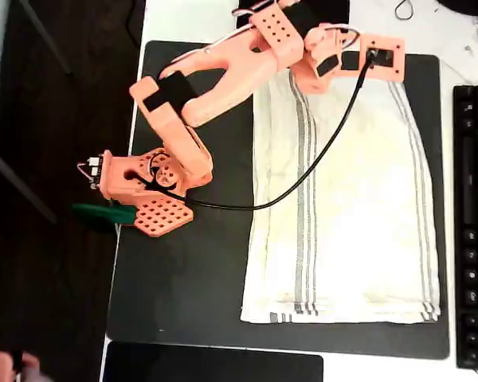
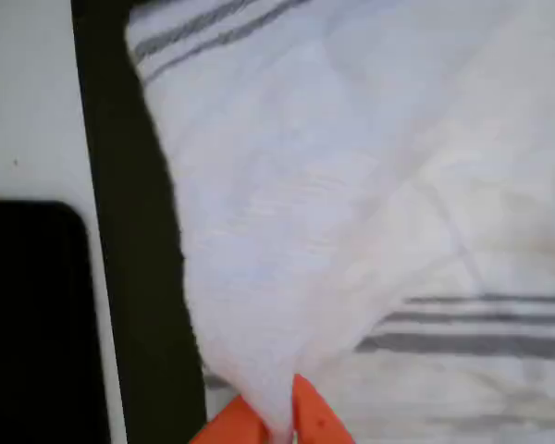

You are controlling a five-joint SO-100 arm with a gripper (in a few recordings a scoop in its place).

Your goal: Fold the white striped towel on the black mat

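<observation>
The white striped towel (image 1: 342,215) lies spread on the black mat (image 1: 191,270), which covers a white table (image 1: 223,20); a black keyboard (image 1: 474,231) sits at the right edge; in the wrist view the orange fingers (image 2: 305,416) pinch a raised towel corner.

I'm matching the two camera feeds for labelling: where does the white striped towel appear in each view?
Overhead view: the white striped towel lies on the right half of the black mat, its top edge under the gripper.
Wrist view: the towel fills the centre and right, gathered into a peak pinched at the gripper at the bottom edge.
Shared landmark: the towel's grey stripes and the mat's edge.
</observation>
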